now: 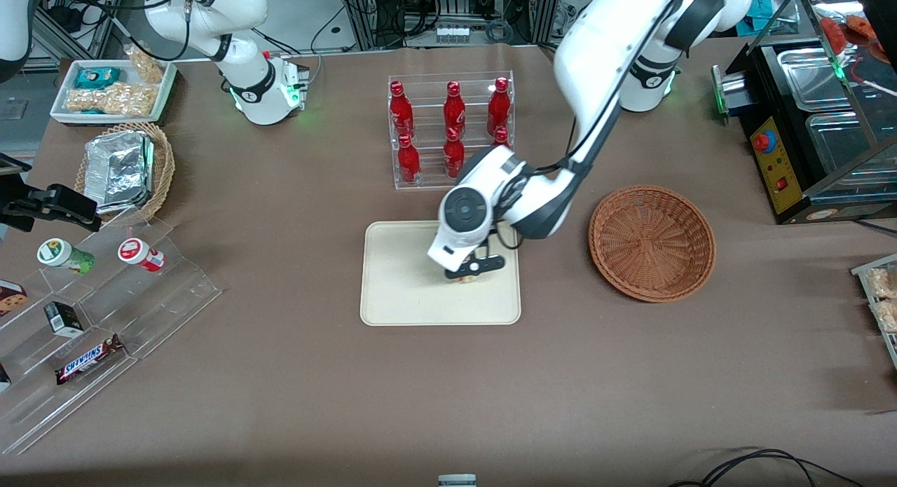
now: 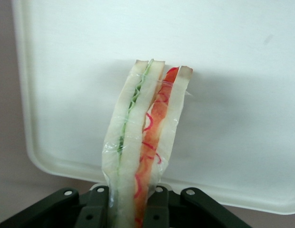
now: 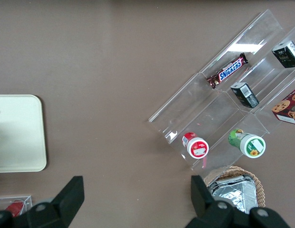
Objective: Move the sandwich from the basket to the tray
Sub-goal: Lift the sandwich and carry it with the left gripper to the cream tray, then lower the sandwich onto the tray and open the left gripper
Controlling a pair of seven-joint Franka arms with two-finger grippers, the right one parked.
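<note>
Pretty much there, I think — my tool (image 1: pixel 468 273) is low over the tray (image 1: pixel 392 291), clamped on the sandwich (image 2: pixel 142 142), and the basket (image 1: pixel 652 242) sits empty toward the working arm's end of the tabletop. What's left is letting go and lifting off. Plenty of bare tray around it; the bottle rack (image 1: pixel 452 129) stands farther from the front camera — worth minding on the way up.

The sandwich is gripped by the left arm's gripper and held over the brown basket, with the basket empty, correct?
Not quite. The gripper does grip the sandwich and the basket is empty, but the sandwich is held over the cream tray, not the basket. The front view and the left wrist view both show this.
</note>
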